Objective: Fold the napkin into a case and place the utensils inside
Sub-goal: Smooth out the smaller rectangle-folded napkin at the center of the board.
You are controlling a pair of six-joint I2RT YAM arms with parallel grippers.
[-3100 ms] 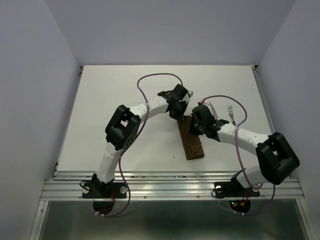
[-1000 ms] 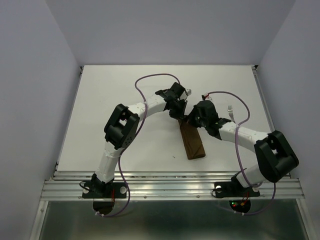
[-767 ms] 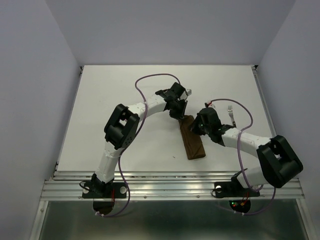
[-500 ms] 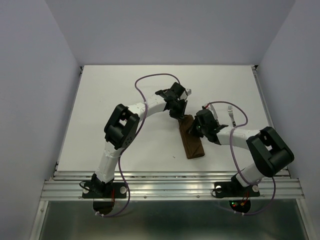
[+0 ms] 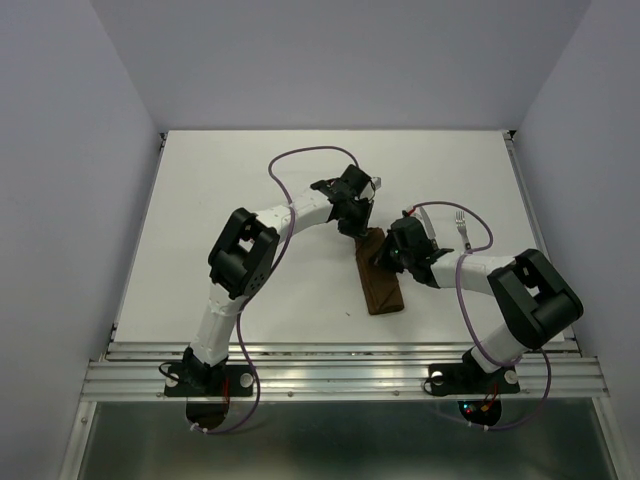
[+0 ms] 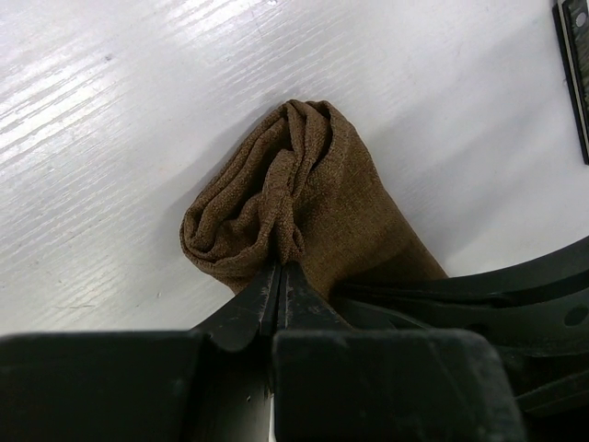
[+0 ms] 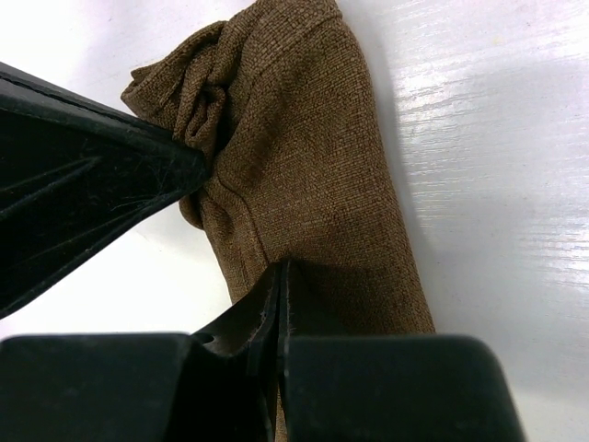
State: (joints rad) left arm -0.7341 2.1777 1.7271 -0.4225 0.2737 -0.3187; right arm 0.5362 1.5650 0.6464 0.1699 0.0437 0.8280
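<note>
while the left gripper [image 6: 280,281] pinches the case [image 6: 322,203] by its bunched end, the clenched right gripper [image 7: 282,276] should press lightly, not drag.

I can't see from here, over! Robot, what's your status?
Left gripper shut on the case's bunched end. Right gripper shut, tips against the case. Fork lies outside, on the table.

Top view was bright, even, sharp; shadows faint, soft. Wrist views showed streaky glare across table [image 6: 101,120]; near foreground was dark, blurred.
</note>
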